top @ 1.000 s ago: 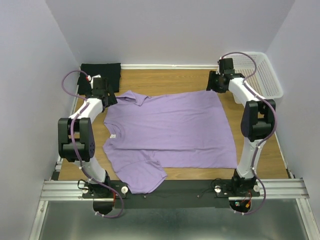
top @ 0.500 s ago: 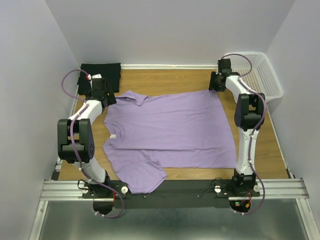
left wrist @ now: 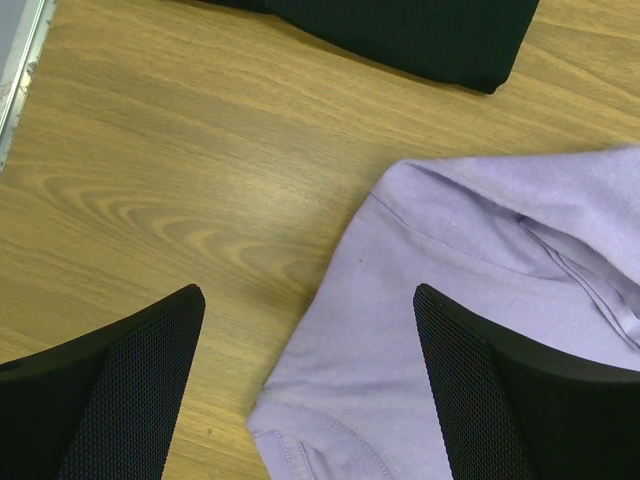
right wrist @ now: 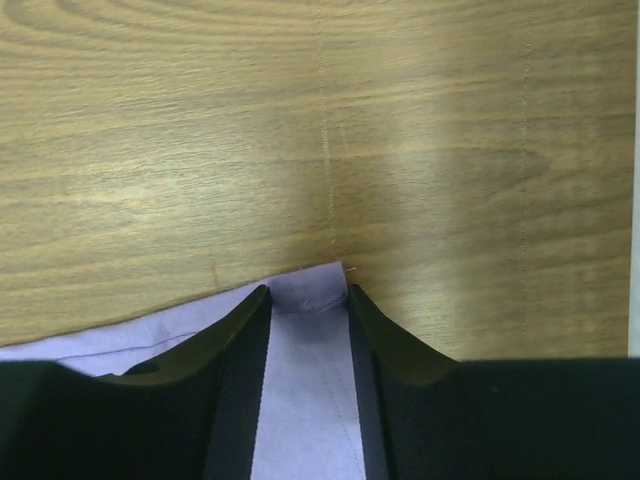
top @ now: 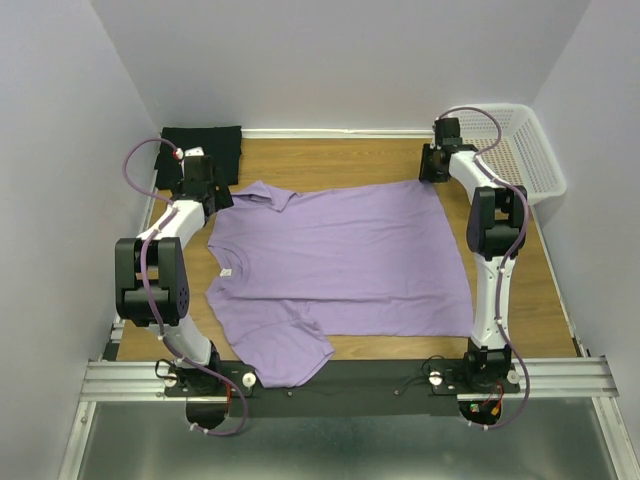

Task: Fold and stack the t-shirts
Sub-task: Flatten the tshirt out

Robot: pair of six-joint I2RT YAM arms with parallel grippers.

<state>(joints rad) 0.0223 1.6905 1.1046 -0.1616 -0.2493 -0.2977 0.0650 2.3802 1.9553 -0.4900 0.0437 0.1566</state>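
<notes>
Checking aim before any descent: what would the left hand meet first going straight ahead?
Most likely the lavender short-sleeved cotton t-shirt, at its edge: the open left hand straddles that edge, partly over bare wooden table. Depth is unclear.

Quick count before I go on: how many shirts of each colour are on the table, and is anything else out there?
Lavender t-shirt: 1
Black t-shirt: 1
White basket: 1
Total: 3
</notes>
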